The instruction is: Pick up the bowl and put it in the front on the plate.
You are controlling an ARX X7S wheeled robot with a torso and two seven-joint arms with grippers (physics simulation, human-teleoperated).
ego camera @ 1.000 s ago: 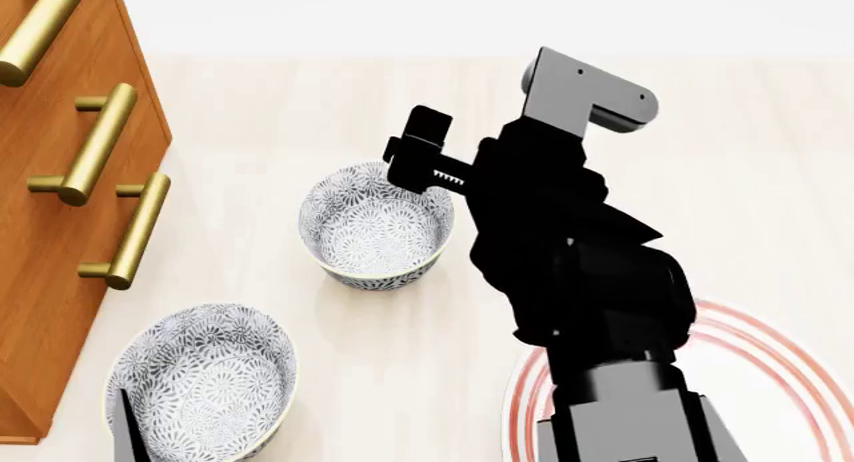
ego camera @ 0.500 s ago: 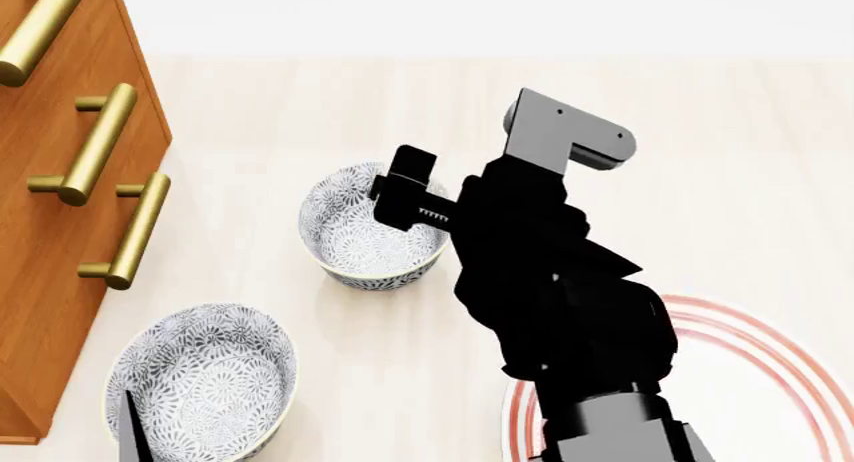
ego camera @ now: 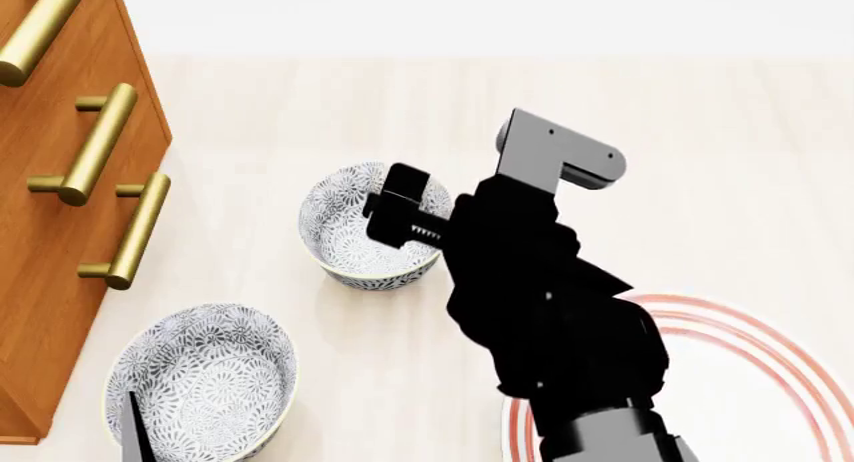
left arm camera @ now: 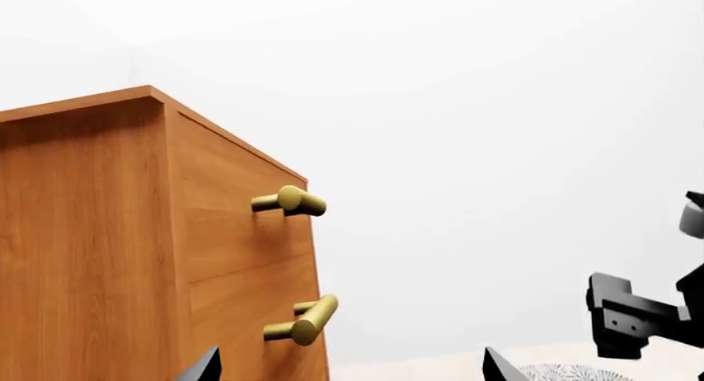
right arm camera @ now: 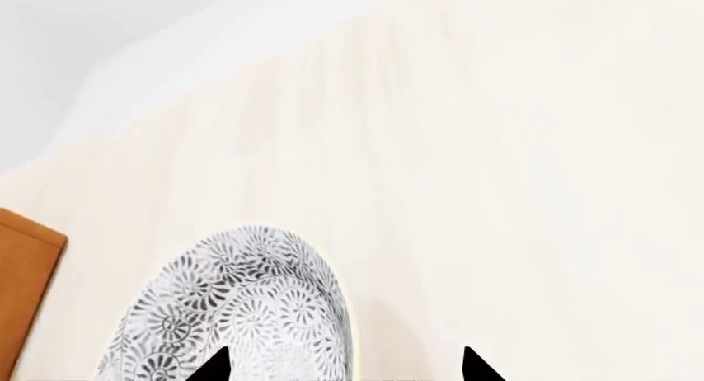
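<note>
Approach step: my right gripper open over the bowl.
Next: straddle its rim, close, carry to plate.

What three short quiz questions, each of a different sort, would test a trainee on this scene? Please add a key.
1. True or false: the right pincer is above the rim of the farther patterned bowl.
2. Multiple choice: the red-ringed plate holds (A) a bowl, (B) a spoon, (C) nothing that can be seen.
3. Fill the gap: the nearer patterned bowl stands beside the wooden ____ with brass handles.

Key: 1 true; 2 C, though the right arm hides part of the plate; 3 cabinet.
</note>
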